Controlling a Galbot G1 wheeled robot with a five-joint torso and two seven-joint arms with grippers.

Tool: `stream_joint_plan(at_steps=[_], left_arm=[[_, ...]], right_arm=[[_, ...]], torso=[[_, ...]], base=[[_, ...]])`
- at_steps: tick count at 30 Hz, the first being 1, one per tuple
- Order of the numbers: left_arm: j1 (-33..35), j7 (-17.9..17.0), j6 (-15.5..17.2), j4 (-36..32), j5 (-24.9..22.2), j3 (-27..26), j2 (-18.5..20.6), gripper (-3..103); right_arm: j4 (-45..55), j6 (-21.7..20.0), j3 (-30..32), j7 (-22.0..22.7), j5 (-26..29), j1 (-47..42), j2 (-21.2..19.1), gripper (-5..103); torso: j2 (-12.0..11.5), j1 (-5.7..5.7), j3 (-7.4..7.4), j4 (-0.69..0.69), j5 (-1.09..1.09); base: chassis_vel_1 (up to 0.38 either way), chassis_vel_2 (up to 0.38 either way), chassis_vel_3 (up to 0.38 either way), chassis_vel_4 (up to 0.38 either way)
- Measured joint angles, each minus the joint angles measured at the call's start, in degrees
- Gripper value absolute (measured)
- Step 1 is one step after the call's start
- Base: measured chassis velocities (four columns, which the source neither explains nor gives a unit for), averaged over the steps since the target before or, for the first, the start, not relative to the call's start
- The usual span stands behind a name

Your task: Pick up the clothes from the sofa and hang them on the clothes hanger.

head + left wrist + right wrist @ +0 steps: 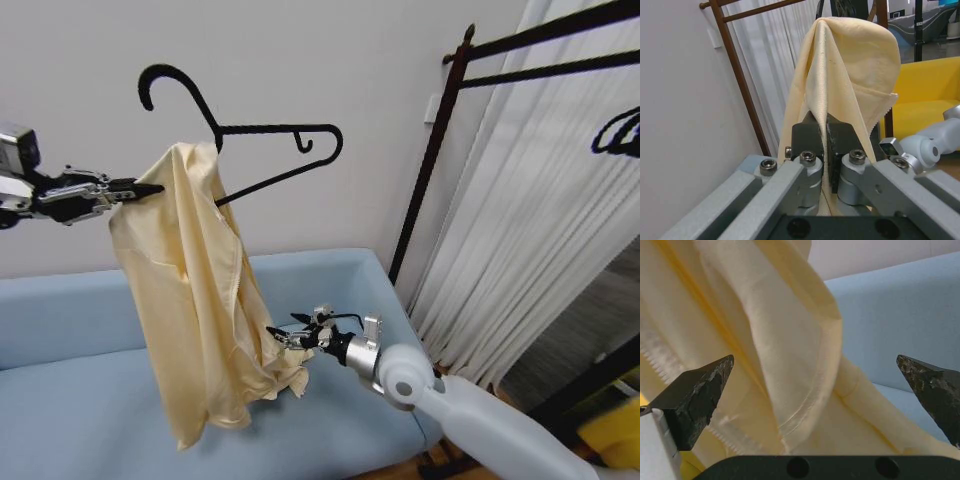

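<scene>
A pale yellow shirt [190, 290] hangs over one arm of a black hanger [270, 128] held up in the air above the light blue sofa [80, 400]. My left gripper [155, 187] is shut on the shirt at the covered end of the hanger. In the left wrist view the gripper [825, 132] pinches the cloth [850, 65] between closed fingers. My right gripper [283, 335] is open at the shirt's lower hem. In the right wrist view its gripper [815, 375] stands wide apart, with a fold of the shirt [765, 340] between the fingertips.
A dark wooden clothes rack [430, 170] stands to the right of the sofa, with another black hanger [615, 130] on its rail. White curtains [530, 230] hang behind it. The wall is close behind the sofa.
</scene>
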Motion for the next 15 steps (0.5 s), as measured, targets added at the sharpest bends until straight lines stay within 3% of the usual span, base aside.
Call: stream_joint_plan(at_steps=[5, 15], left_arm=[[-0.1, -0.5, 0.0, 0.2, -0.1, 0.0, -0.1, 2], [-0.5, -0.8, 0.0, 0.5, -1.0, 0.0, 0.5, 2]], right_arm=[[1.4, -0.2, -0.4, 0.0, 0.2, -1.1, 0.1, 100], [-0.4, -0.1, -1.8, -1.4, -5.0, -2.7, 1.5, 100]], torso=[[0.0, 0.0, 0.0, 0.0, 0.0], [0.0, 0.0, 0.0, 0.0, 0.0]], base=[[0.0, 0.0, 0.0, 0.0], [0.0, 0.0, 0.0, 0.0]])
